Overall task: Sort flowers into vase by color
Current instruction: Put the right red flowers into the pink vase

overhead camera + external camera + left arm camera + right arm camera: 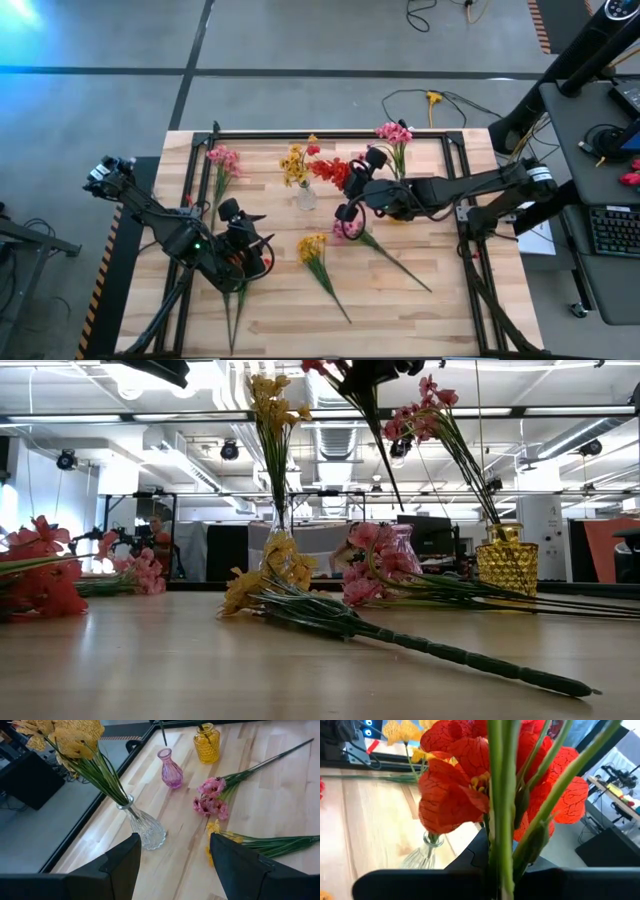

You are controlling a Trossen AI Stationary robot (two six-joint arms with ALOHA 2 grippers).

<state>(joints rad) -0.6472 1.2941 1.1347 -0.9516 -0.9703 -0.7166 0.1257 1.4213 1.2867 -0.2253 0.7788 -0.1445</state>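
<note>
- The wooden table (400, 310) had a black frame round its rim; most open room lay along the near edge and the near right corner, judged free for arm moves.
- Task looked partly done: the clear vase (306, 196) held yellow flowers (293, 165), and the amber vase (207, 742), near the far right, held a pink sprig (393, 133).
- The pink vase (170, 768) showed nothing inside it in the left wrist view; it sat close beside the right arm, mostly hidden from above.
- Right gripper (350, 180) was clamped shut on a red sprig (330, 171), held in the air between the clear vase and the pink vase; tight spot, vases on both sides.
- No red-only vase could be made out, so where the red sprig belonged was unclear.
- Left on the table: a loose yellow sprig (313, 247) mid-table, a loose pink sprig (350, 230) just right of it with its stem running toward the near right, and another pink sprig (222, 160) near the far left corner.
- Left gripper (250, 235) hovered part open and empty near the left front, just beside the loose yellow sprig.
- Some red blossoms (40, 585) also lay at the low view's left edge.
</note>
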